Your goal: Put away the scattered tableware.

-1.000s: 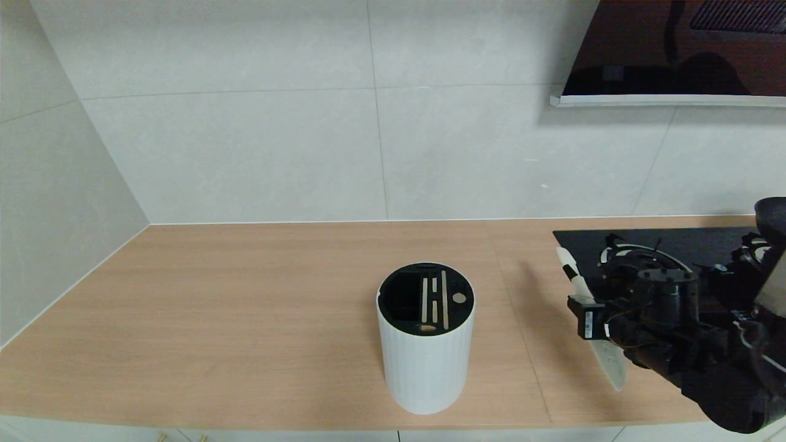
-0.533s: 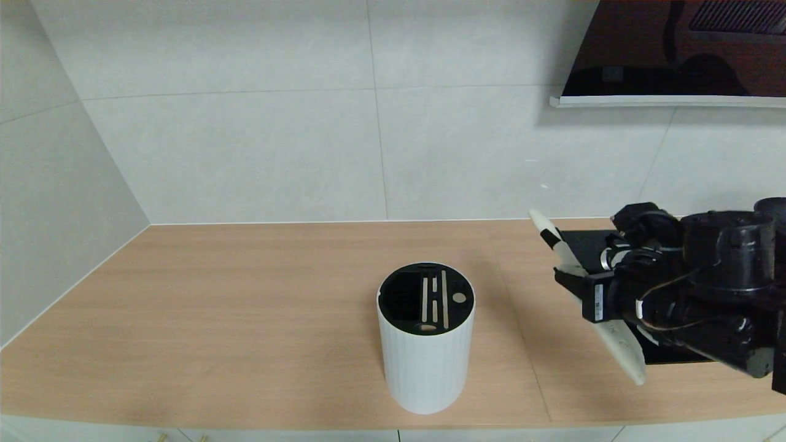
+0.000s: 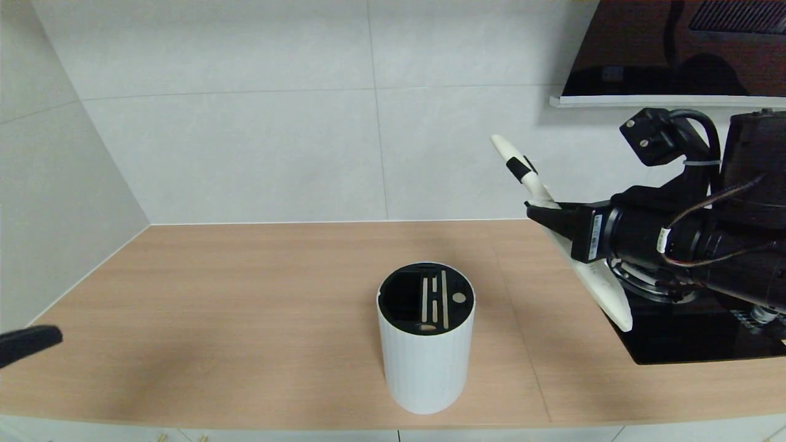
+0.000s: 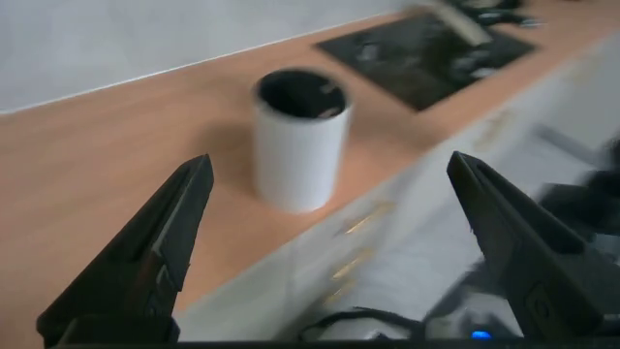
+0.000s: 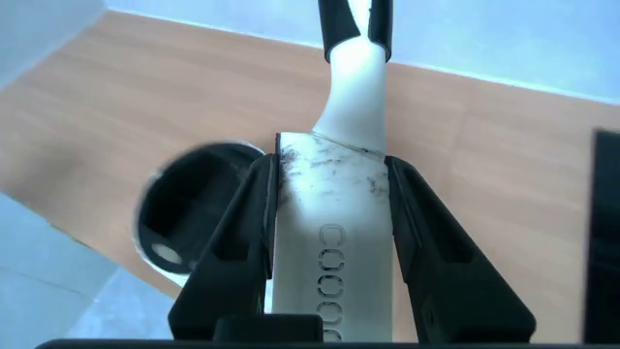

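Clearly, the main risk is at the slots. The right gripper [image 3: 551,216] is clamped on the white knife [image 3: 599,285] where the blade meets the handle. The knife hangs tilted in the air, with the handle up and beyond the fingers and the blade tip down on the robot's side. The white holder [image 3: 425,350] stands on the counter [image 3: 245,294], below this hand and well apart to its left. If the blade comes down tilted, it may hit the black top, push the tall holder over, or twist in the grip. The holder has 1 large compartment, several narrow slots and 1 round hole; no utensil stands in it. The left gripper [image 4: 329,174] is spread wide and carries nothing.
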### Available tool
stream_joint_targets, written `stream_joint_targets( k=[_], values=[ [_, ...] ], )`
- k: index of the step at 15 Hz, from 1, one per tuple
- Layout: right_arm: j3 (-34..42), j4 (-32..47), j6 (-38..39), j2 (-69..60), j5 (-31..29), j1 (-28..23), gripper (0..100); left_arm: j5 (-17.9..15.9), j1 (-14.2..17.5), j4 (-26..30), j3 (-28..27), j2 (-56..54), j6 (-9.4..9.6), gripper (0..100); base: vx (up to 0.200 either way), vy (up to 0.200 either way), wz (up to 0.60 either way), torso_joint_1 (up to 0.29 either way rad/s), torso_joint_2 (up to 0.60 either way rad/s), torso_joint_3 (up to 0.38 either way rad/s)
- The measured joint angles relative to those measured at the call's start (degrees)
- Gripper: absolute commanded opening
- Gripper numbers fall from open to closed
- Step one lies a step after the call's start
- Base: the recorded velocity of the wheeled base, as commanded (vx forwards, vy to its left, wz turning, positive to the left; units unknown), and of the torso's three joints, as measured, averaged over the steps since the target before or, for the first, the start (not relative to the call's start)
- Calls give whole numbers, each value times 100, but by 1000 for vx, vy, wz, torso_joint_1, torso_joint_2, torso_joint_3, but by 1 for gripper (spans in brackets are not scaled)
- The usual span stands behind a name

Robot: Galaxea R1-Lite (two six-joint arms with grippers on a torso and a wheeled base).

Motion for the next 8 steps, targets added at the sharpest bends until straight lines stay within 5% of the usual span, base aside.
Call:
stream_joint_targets(
  k=[2,3,5,8],
  values=[
    [-134,-2,0,96,-9,267,0,-49,-391,-738,-150,605,-389,100,0,0,0,0,0,0],
    [-146,-2,10,171,-33,424,0,-57,-628,-1313,-146,902,-835,100,0,0,0,0,0,0],
    [-101,-5,169,282,-46,702,0,-66,-955,-2260,106,1362,-1398,100,0,0,0,0,0,0],
    [-85,-46,478,363,-101,1137,0,-62,-1353,-2755,341,1842,-2325,100,0,0,0,0,0,0]
  ],
)
